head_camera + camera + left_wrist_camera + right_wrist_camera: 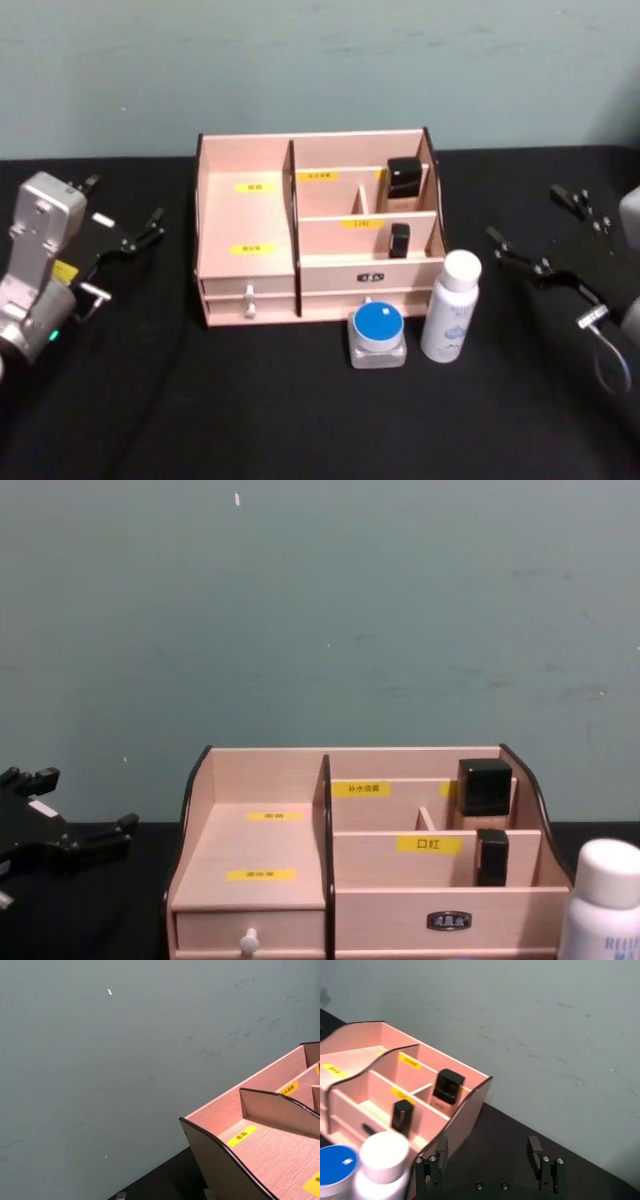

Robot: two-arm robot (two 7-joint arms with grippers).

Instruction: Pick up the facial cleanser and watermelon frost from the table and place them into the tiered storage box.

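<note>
The facial cleanser (451, 305), a white bottle with a white cap, stands on the black table in front of the tiered storage box's (246, 212) right end. Just left of it sits the watermelon frost (378, 335), a small clear jar with a blue lid. The right wrist view shows the bottle (382, 1159) and the jar (335, 1167) beside the box (465, 1105). My left gripper (122, 232) hovers open left of the box, nothing between its fingers. My right gripper (543, 224) is open to the right of the bottle, also seen as the right gripper (487, 1151).
Two black-capped items (404, 180) (399, 239) stand in the box's right compartments. A drawer with a white knob (250, 304) is at the box's lower left. A grey-green wall (320, 610) rises close behind the box. Black table (250, 410) stretches in front.
</note>
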